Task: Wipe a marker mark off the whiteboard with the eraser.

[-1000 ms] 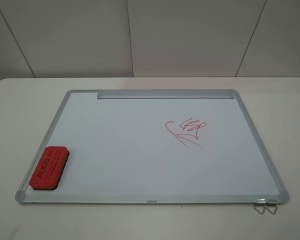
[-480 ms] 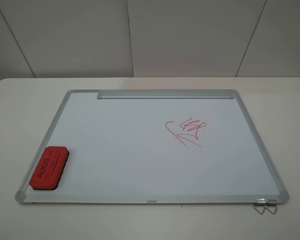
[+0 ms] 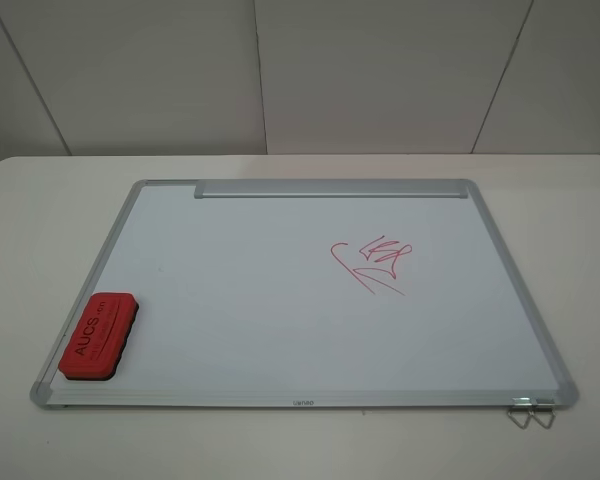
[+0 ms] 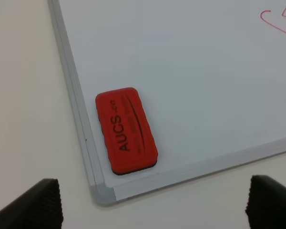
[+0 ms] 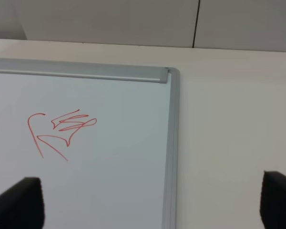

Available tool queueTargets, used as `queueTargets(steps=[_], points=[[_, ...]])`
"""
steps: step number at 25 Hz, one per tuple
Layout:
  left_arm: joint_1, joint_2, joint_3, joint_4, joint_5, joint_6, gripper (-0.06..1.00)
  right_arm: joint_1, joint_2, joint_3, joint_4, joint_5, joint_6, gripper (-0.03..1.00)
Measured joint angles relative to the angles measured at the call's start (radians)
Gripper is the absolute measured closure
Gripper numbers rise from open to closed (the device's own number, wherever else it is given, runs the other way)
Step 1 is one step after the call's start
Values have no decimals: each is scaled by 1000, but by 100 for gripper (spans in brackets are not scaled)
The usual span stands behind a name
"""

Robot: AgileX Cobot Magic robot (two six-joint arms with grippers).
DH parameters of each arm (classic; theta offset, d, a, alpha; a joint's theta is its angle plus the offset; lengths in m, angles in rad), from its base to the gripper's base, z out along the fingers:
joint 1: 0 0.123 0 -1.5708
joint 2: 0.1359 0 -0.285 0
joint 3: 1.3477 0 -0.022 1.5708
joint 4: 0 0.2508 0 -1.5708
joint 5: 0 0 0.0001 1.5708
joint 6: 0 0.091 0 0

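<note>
Eraser (image 4: 126, 131) first: it lies flat on the board (image 3: 250, 290), near the board's front left corner, just inside the frame, with its red top and black letters facing up. From my left jaws (image 4: 152, 202) it sits ahead and a bit to one side, with nothing in between. Its long side runs almost along the left frame edge, tilted a little. My left jaws are spread wide and hold nothing; I only see the two black tips low in the left wrist view. My right jaws (image 5: 150, 202) are spread wide too and also hold nothing. They hang in front of the right part of the board, near its right frame edge, with the mark (image 5: 74, 123) ahead of them. The mark is the small red zigzag on the right half of the board, with a hook as part of it. In the high view the mark (image 3: 385, 252) and the eraser (image 3: 98, 335) are well apart, on opposite sides of the board. I think the left arm is much closer to the eraser, so it should pick it up. I would close across the short sides, so the jaws need to turn to match the tilt. Nothing is wiped yet. The board rests on a pale tabletop (image 3: 40, 200), and its tray strip (image 3: 330, 188) looks bare.
</note>
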Motion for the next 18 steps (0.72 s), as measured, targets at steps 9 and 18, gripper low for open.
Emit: queueTargets(steps=[9, 18], points=[[0, -104, 0, 17, -2, -14, 17, 0, 0, 0, 0, 0, 0, 14], [0, -104, 0, 30, -2, -30, 17, 0, 0, 0, 0, 0, 0, 14]])
